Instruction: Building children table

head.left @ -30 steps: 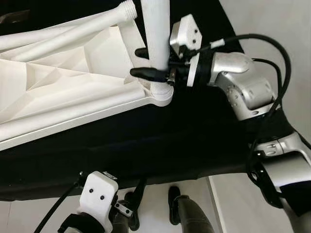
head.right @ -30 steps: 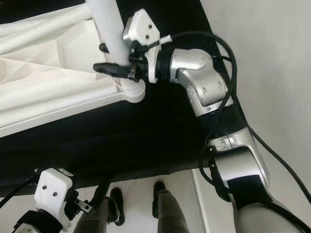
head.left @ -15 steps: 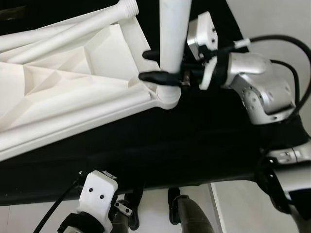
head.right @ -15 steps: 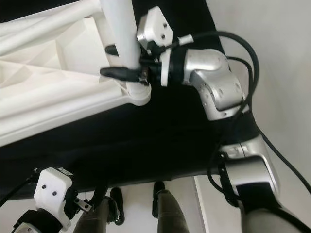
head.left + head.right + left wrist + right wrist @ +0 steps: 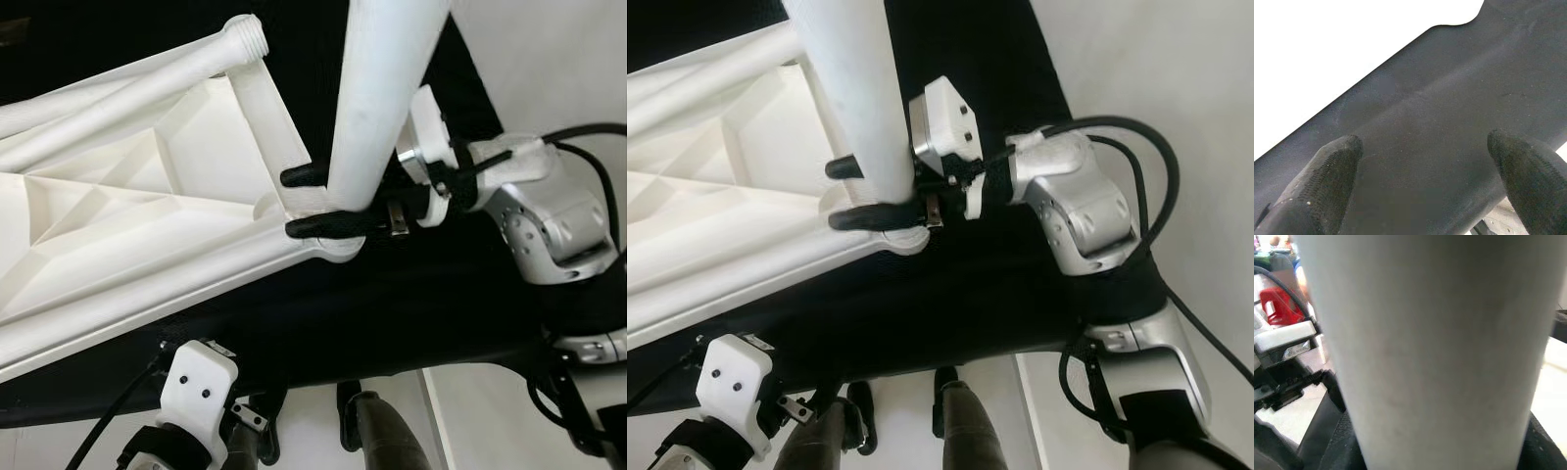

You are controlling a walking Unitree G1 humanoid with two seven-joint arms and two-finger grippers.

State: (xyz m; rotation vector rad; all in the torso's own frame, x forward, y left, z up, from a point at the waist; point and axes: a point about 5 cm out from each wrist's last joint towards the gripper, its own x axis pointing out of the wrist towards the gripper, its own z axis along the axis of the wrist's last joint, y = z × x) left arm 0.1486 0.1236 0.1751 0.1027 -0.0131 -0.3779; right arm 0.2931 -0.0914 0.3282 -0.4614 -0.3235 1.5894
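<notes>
A: Left gripper (image 5: 1425, 161), nearest, is held low with fingers spread over black cloth (image 5: 411, 313), nothing held.

B: Change noted: the table leg (image 5: 377, 108) is tilted further than before. It is clamped between the right gripper (image 5: 318, 201) fingers, at the upturned tabletop (image 5: 127, 225) corner.

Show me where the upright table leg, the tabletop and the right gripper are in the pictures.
Table leg (image 5: 377, 108), left eye view, middle of its white shaft.
Tabletop (image 5: 118, 211), left eye view, ribbed underside.
Right gripper (image 5: 315, 202), left eye view, midway between the two black fingertips, which clasp the leg's base.
</notes>
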